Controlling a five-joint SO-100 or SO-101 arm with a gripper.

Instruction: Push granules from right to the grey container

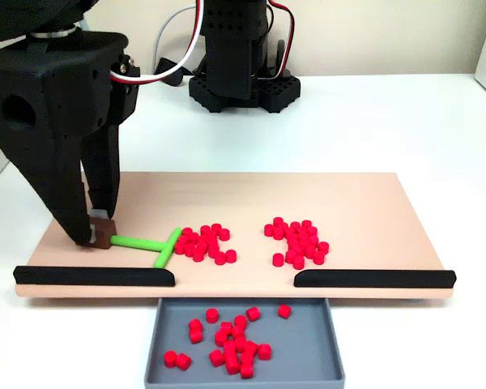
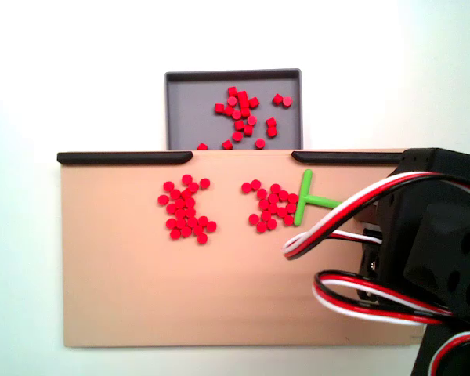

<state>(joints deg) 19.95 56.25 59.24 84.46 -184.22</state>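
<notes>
Granules (image 1: 206, 243) lie in two loose heaps on the tan board (image 1: 364, 194), and more already sit in the grey container (image 1: 328, 340), which is parked under the gap between the two black strips (image 1: 93, 276) so that anything swept through the gap drops in. In a fixed view the claw (image 1: 97, 229) is clamped on the tail of the green T-shaped stick (image 1: 150, 243), holding it low and flat against the board; the crossbar at the far end from the claw touches the nearer heap, which is probably why the stick is held by its tail, to give reach and a broad pushing face. The second heap (image 1: 298, 241) lies beyond the first, well apart from the claw. In another fixed view the same crossbar (image 2: 304, 197) rests against the heap (image 2: 271, 210) beside the gap. The container lies off to the side of the claw's line, so the push likely needs to turn toward the gap
</notes>
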